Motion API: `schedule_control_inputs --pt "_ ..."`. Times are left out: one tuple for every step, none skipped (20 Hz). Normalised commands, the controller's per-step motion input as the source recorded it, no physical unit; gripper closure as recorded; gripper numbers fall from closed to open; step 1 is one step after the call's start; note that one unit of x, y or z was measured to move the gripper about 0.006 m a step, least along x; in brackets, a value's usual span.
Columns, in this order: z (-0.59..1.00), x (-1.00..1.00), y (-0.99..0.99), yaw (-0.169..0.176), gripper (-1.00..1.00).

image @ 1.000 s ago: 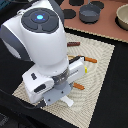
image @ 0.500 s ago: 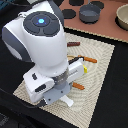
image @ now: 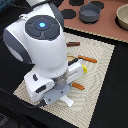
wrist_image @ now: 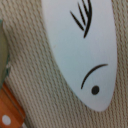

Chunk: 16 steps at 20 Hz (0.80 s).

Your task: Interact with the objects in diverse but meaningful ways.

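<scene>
- The white arm (image: 42, 50) bends low over the beige woven mat (image: 102, 60), covering part of it.
- The grey pot (image: 90, 12) stands well apart on the brown surface.
- The white fish shape (wrist_image: 82, 45) lies flat on the mat, filling the wrist view.
- An orange piece (wrist_image: 12, 107) lies near the fish.
- The gripper's fingers are hidden; its opening cannot be told.

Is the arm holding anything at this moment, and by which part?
Cannot be told. The jaws are out of sight in both views; the wrist view shows the white fish lying on the mat.
</scene>
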Motion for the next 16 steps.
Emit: schedule_control_inputs --pt "-0.05 0.09 -0.15 0.014 1.00" --pt "-0.05 0.09 -0.13 0.014 1.00" --pt "-0.05 0.09 -0.14 0.013 1.00" --pt "-0.06 0.11 -0.13 0.012 1.00" --pt "-0.05 0.12 -0.14 0.011 1.00" --pt "-0.05 0.11 -0.14 0.011 1.00" --pt "-0.04 0.13 -0.14 0.011 1.00" --pt "-0.05 0.13 -0.13 0.011 1.00" --pt "-0.04 0.13 -0.14 0.011 1.00" --pt "-0.05 0.12 -0.14 0.011 1.00" --pt "-0.04 0.13 -0.13 0.011 1.00" --pt "-0.03 0.15 -0.12 0.012 1.00" --pt "-0.02 0.15 -0.12 0.012 1.00" --pt "-0.02 0.15 -0.11 0.011 1.00" --pt "-0.02 0.16 -0.11 0.011 1.00" --pt "0.00 0.17 -0.12 0.010 1.00"
